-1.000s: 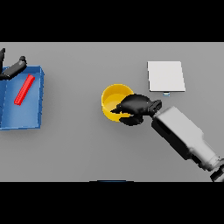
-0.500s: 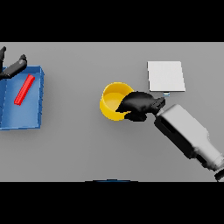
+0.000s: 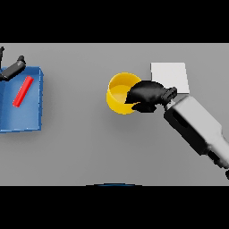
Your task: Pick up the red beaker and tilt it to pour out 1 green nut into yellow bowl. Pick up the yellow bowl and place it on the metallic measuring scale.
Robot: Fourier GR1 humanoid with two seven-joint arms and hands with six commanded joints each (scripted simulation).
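Note:
The yellow bowl is just left of the pale square measuring scale. My right hand is shut on the bowl's right rim, its fingers curled over the edge. The bowl looks tipped slightly toward the hand. The red beaker lies on its side in the blue tray at the far left. My left hand shows at the tray's far edge with straight fingers, holding nothing. No green nut is visible; the hand hides part of the bowl's inside.
The blue tray takes up the left side of the table. The right forearm slants across the table from the lower right up to the bowl.
My right hand has carried the yellow bowl a little farther away and to the right, closer to the scale. The left hand and the beaker have moved slightly left.

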